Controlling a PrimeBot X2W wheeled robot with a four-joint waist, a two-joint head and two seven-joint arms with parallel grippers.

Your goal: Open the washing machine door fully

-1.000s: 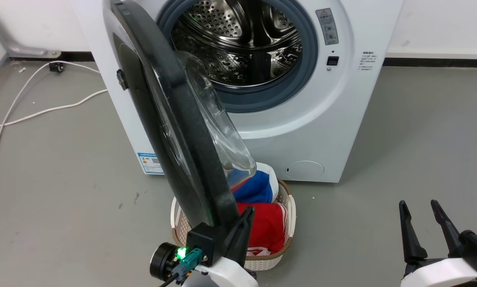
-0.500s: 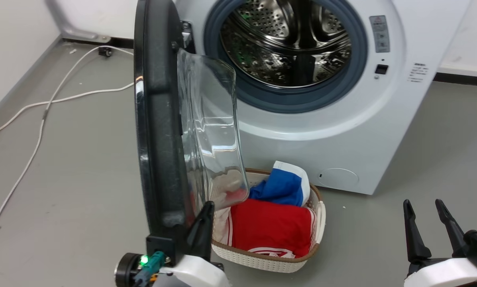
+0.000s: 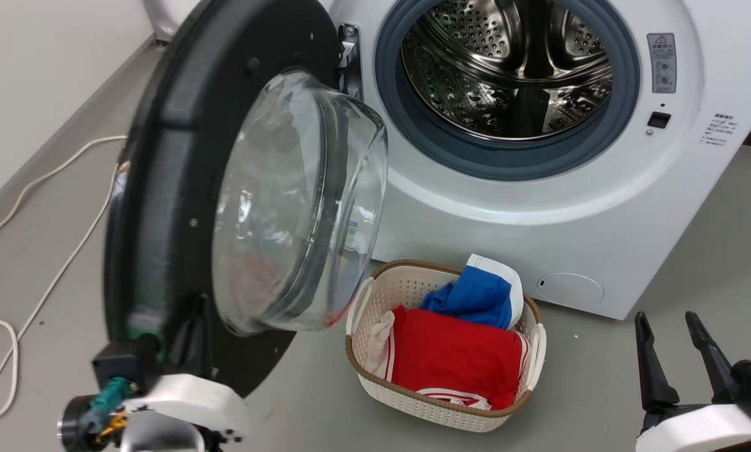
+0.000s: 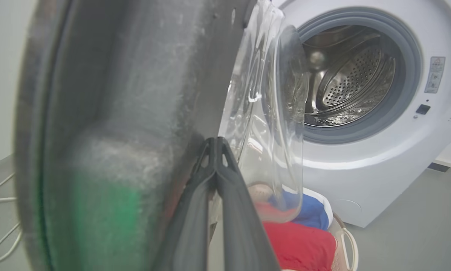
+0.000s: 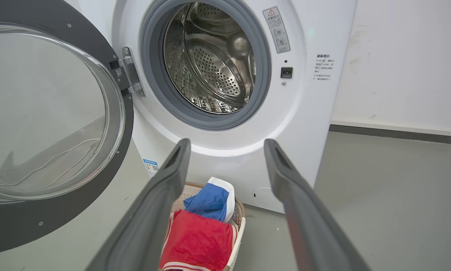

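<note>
Pushing with tips pressed together, the left gripper (image 4: 214, 145) is bearing on the inner face of the door (image 4: 135, 94), with the glass bowl (image 4: 270, 113) bulging just right of the jaws. Beyond, the machine (image 4: 361, 169) is standing with its mouth uncovered. The right gripper (image 5: 227, 145) is hanging spread and empty, well apart. The opening swing is seemingly running past halfway; next, the door is needing a further outward sweep about its hinge (image 5: 129, 75).

White washing machine (image 3: 538, 207), grey gasket (image 3: 507, 168), perforated silver drum (image 3: 475, 37). Black door (image 3: 162, 188), clear glass (image 3: 287, 207). Cream latticed basket (image 3: 438, 408): red cloth (image 3: 457, 361), blue cloth (image 3: 475, 295) at 12 o'clock. Grey floor (image 3: 664, 270).
</note>
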